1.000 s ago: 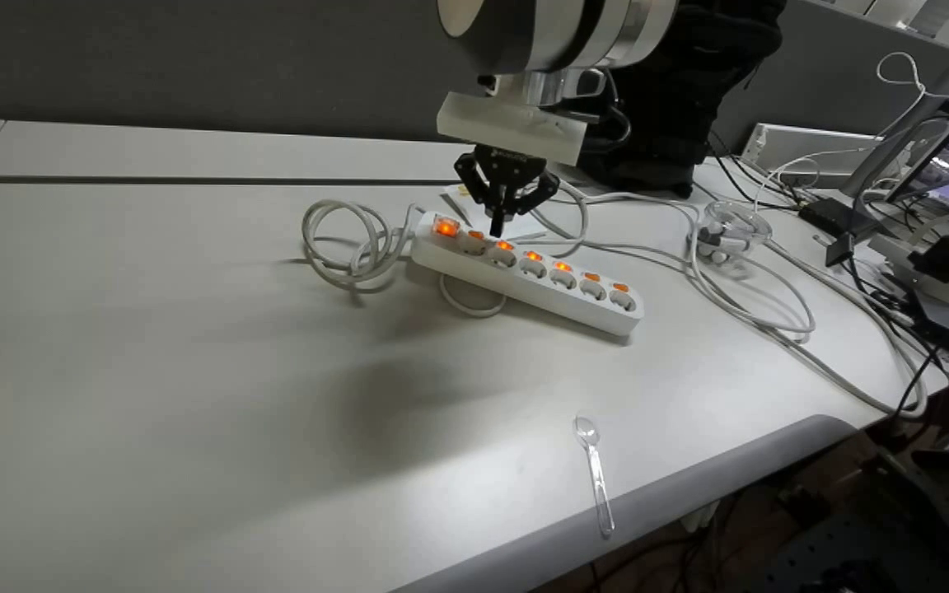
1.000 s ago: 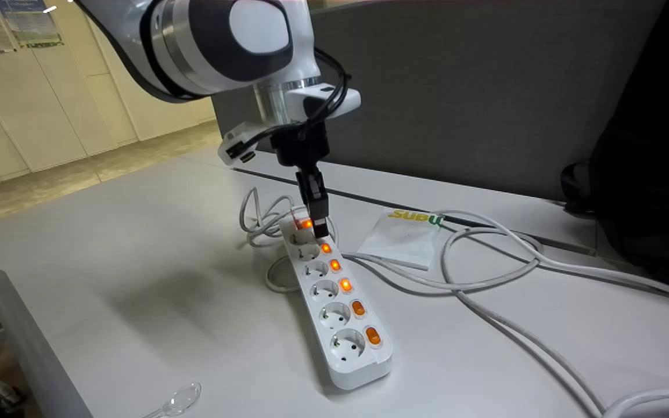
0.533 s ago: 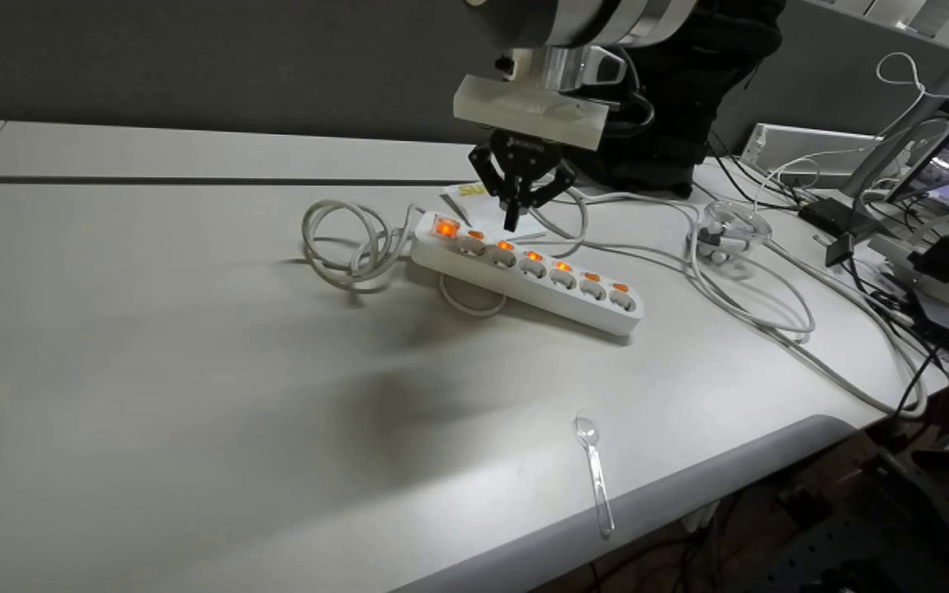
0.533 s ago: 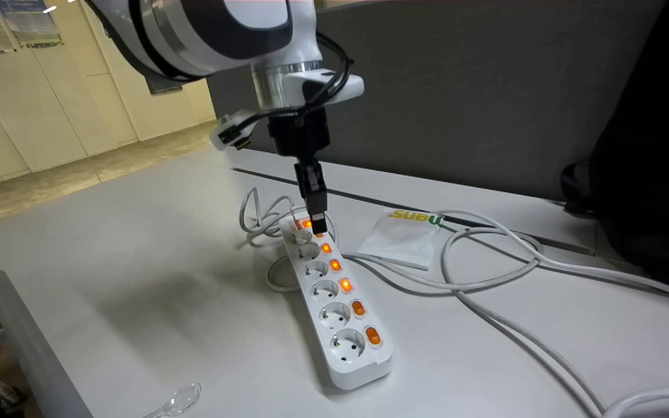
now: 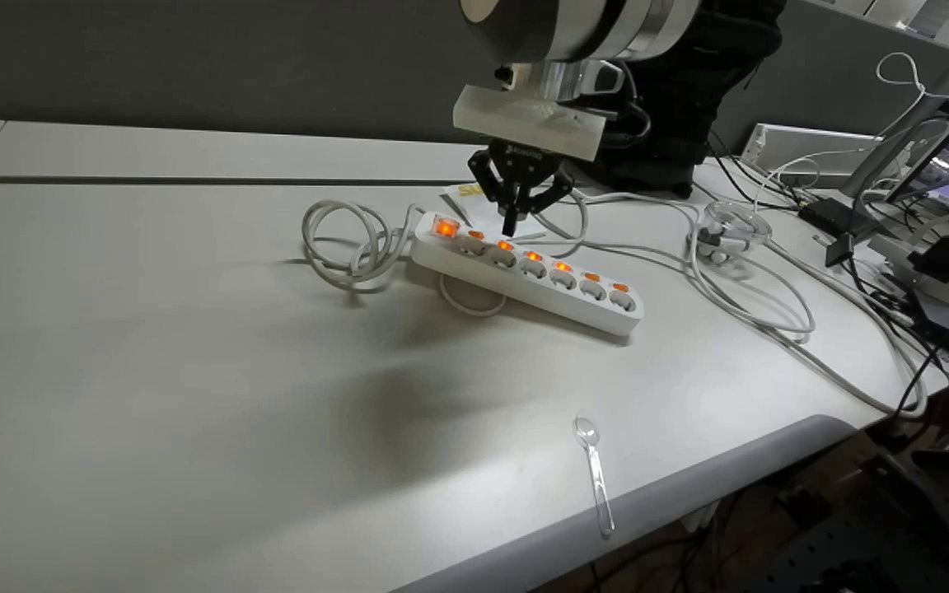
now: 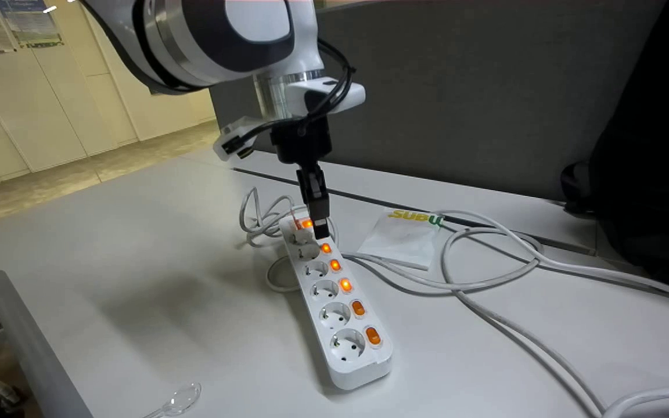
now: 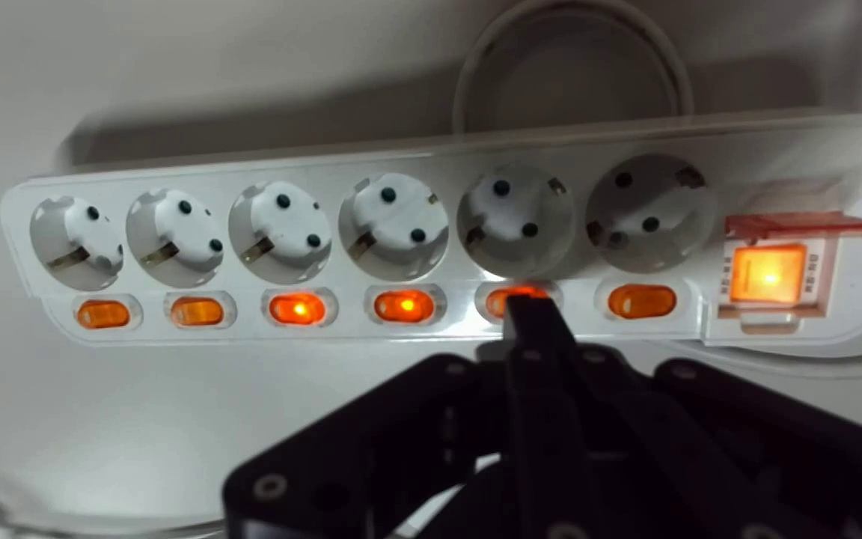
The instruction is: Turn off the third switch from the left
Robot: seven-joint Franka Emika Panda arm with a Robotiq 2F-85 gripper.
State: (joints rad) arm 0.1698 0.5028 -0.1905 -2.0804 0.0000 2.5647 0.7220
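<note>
The long white power strip [image 5: 524,290] has a large lit main switch [image 5: 446,227] at its left end in an exterior view, then several small orange rockers. Counting the main switch, the third switch from the left [image 5: 505,245] is lit; it also shows lit in an exterior view [image 6: 326,248] and partly in the wrist view [image 7: 498,301]. My gripper [image 5: 509,228] is shut and empty, pointing down. In the wrist view the gripper's tip [image 7: 532,314] covers part of this switch; I cannot tell whether it touches. The gripper also shows in an exterior view [image 6: 322,228].
The neighbour rocker [image 7: 641,301] beside the main switch is unlit; the neighbour on the other side [image 7: 404,305] is lit. Coiled white cable [image 5: 351,247] lies left of the strip. A paper packet [image 6: 404,238] and cables lie behind it. A clear spoon [image 5: 594,469] lies near the table edge.
My gripper first rose and shifted toward the right in an exterior view, then came down again. It stays shut. The strip has not moved and its switch lights look the same.
</note>
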